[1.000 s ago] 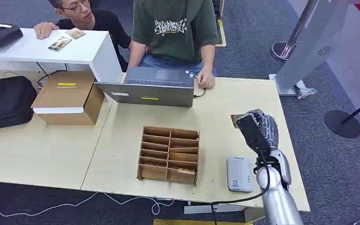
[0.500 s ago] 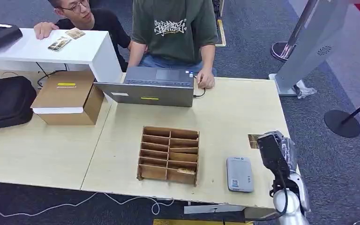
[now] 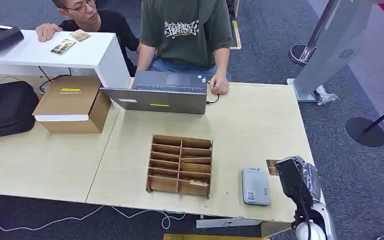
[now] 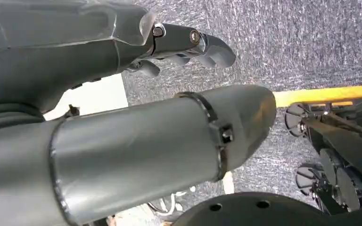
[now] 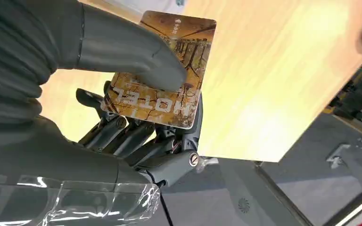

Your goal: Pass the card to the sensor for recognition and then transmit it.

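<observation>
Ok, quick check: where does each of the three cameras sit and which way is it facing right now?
Head view: high on the body, looking forward and down at the table, sensor and right hand.
Left wrist view: behind the left hand, facing carpet floor.
Right wrist view: behind the right hand, facing the card above the table edge.
Shared: the head and right wrist views both show card and table.

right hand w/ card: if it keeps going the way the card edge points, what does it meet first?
Probably the grey sensor. The right hand holds the card just beside it, card edge aimed toward it across the table, with nothing between. Height above the sensor is unclear from the head view.
</observation>
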Motion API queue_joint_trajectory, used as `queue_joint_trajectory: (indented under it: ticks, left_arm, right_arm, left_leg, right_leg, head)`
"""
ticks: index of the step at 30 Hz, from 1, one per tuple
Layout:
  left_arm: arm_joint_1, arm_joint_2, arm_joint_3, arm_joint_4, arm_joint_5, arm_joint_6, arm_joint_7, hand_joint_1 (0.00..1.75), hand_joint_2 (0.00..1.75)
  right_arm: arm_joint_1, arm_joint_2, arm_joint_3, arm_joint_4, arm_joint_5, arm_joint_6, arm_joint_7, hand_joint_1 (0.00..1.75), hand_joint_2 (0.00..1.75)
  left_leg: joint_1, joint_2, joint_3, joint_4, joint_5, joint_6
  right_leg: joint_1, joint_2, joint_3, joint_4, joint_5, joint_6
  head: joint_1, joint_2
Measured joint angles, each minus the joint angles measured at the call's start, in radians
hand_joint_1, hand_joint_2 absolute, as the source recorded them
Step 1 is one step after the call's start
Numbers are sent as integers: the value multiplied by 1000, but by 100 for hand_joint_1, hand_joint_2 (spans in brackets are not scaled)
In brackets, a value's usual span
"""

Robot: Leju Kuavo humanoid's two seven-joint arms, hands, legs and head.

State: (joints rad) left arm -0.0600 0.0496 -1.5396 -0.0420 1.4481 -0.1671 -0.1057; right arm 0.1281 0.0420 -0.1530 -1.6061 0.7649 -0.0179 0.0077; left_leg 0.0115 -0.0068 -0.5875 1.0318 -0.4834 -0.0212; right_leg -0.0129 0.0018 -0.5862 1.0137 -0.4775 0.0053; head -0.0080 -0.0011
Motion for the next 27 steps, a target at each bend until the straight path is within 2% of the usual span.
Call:
queue_joint_trajectory:
  ticks: [6,10,16,27]
  left_arm:
    - [0,-6,0,0,16,0,0,0,0]
    - [1,-11,0,1,24,-3,-3,0,0]
    - [1,-16,0,2,26,-5,-3,0,0]
    - [2,-17,0,4,24,-3,-3,0,0]
  right_arm:
    - [63,53,3,-41,33,25,24,175,175]
    - [92,80,39,-44,72,36,53,175,175]
    - [114,98,74,-54,71,36,82,175,175]
    - [136,153,69,-65,112,40,129,175,175]
  left_leg:
    - [0,0,0,0,0,0]
    - [0,0,0,0,0,0]
    - [0,0,0,0,0,0]
    - [0,0,0,0,0,0]
  right_leg:
    - [0,0,0,0,0,0]
    - [0,0,0,0,0,0]
    - [0,0,0,0,0,0]
    - [0,0,0,0,0,0]
  head:
    - [0,0]
    - [0,0]
    - [0,0]
    - [0,0]
